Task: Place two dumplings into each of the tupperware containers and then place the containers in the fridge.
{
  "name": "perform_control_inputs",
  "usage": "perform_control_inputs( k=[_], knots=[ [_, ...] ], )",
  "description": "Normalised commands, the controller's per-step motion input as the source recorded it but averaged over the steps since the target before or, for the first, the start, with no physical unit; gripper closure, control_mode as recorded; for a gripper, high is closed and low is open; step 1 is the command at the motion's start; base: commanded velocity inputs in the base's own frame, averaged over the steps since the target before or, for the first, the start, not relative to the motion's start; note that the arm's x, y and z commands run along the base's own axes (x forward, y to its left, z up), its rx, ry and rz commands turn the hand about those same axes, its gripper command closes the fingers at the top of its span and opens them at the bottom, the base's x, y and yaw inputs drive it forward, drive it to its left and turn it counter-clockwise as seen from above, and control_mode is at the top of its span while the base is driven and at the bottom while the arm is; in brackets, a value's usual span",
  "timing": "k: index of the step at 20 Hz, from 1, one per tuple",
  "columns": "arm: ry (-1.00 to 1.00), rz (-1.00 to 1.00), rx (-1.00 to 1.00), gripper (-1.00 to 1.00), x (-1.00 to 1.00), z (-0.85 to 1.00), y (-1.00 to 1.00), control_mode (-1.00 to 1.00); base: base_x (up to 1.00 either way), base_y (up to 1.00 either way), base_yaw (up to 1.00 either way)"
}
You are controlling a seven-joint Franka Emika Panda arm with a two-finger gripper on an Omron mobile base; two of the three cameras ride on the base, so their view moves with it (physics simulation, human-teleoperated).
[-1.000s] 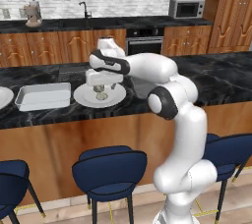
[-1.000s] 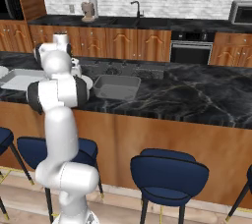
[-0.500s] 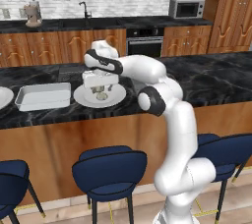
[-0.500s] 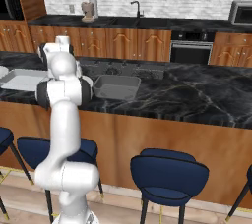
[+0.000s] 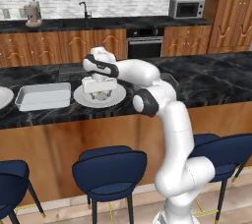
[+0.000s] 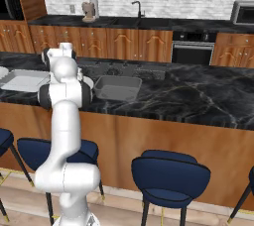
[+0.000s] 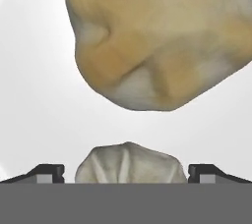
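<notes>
My gripper (image 5: 100,90) is down over a round white plate (image 5: 116,99) on the black counter. It is open. In the hand view the gripper (image 7: 127,173) has one pale dumpling (image 7: 130,161) between its fingertips (image 7: 47,172), with a thin gap on each side. A larger beige-tan dumpling (image 7: 162,36) lies just beyond it on the plate. The whitish tupperware container (image 5: 43,96) sits left of the plate, also seen as the whitish container (image 6: 24,80). The smoky grey container (image 6: 117,87) stands right of the arm. The fridge is out of view.
Another white plate (image 5: 2,98) lies at the far left counter edge. Blue stools (image 5: 109,169) stand below the counter's front. Behind are the black oven (image 5: 144,43), the steel microwave (image 5: 186,8) and the sink faucet (image 5: 85,8).
The hand has dropped lower onto the plate and the arm's elbow has swung left. The containers and plates have stayed put.
</notes>
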Motion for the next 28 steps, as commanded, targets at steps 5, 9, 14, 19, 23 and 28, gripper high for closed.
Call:
perform_control_inputs(
  k=[5,9,14,19,23,28],
  knots=[
    [0.03,0.0,0.0,1.0,0.0,-0.05,0.0,-1.0,0.0,0.0,0.0],
    [0.0,0.0,0.0,1.0,0.04,0.03,-0.01,-1.0,0.0,0.0,0.0],
    [-0.06,0.02,0.0,1.0,-0.1,0.58,-0.37,-1.0,0.0,0.0,0.0],
    [-0.04,0.01,0.0,1.0,-0.17,0.74,-0.68,-1.0,0.0,0.0,0.0],
    [0.0,-0.01,0.0,1.0,0.07,0.44,-0.81,-1.0,0.0,0.0,0.0],
    [0.0,0.0,0.01,1.0,0.25,0.16,-0.97,-1.0,0.0,0.0,0.0]
  ],
)
